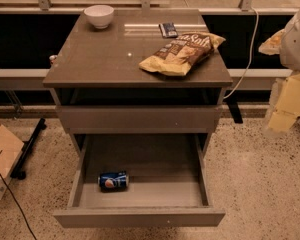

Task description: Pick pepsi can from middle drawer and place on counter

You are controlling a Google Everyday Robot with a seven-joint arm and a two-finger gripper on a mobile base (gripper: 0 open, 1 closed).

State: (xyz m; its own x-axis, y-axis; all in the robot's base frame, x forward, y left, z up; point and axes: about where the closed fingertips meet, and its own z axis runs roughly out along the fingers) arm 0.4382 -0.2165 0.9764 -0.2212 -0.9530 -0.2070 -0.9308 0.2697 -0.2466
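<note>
The pepsi can (113, 180) lies on its side in the open middle drawer (140, 217), near its front left corner on the bare grey floor. The drawer is pulled far out towards me. The counter (100, 54) is the glossy grey-brown top of the cabinet above it. My gripper (286, 106) shows as a blurred pale yellow and white shape at the right edge of the view, beside the cabinet at about counter height, well to the right of and above the can. It holds nothing that I can see.
On the counter stand a white bowl (99, 15) at the back left, a flat dark-blue packet (168, 29) at the back middle and a yellow chip bag (182, 52) at the right. Another drawer front (137, 119) sits above the open drawer. A cardboard box (1, 154) is on the floor at the left.
</note>
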